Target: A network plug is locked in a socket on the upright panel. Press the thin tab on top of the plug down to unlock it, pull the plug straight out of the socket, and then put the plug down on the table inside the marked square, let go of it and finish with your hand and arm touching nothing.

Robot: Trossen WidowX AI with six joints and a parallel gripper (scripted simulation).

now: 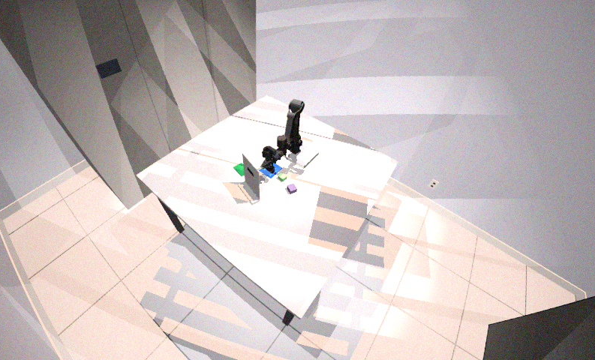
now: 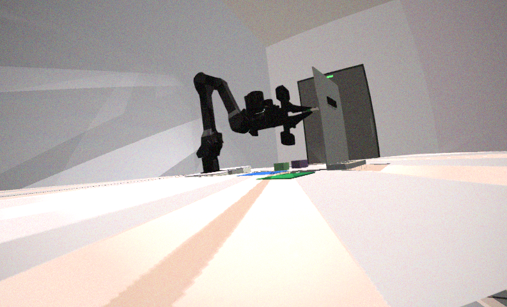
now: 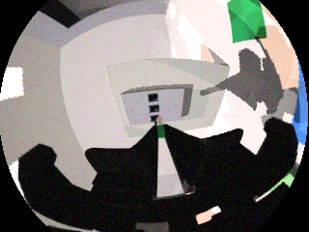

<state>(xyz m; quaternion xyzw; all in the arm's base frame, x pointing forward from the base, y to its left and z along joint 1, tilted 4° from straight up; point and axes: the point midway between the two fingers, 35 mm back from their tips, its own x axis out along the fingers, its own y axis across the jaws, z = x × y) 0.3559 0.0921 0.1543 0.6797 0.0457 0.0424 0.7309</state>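
My gripper (image 2: 309, 110) (image 3: 160, 128) is shut on the plug (image 2: 314, 109) (image 3: 161, 131), which shows a pale tip and a green part between the fingertips. The grey upright panel (image 1: 251, 179) (image 2: 332, 133) (image 3: 116, 72) stands in front of the fingers. In the wrist view several dark socket openings (image 3: 153, 98) show in its recess. The plug's tip appears just in front of the panel, out of the socket, near the lowest visible opening. A blue square (image 1: 271, 175) (image 2: 256, 174) and a green square (image 1: 238, 169) (image 2: 290, 175) (image 3: 247, 21) lie on the table below. The tab's position is unclear.
A small green block (image 1: 282, 177) (image 2: 280, 165) and a purple block (image 1: 292, 188) (image 2: 299, 164) stand on the table (image 1: 264, 227) near the blue square. The panel's foot rests on the table. Hard striped light and shadows cross the table.
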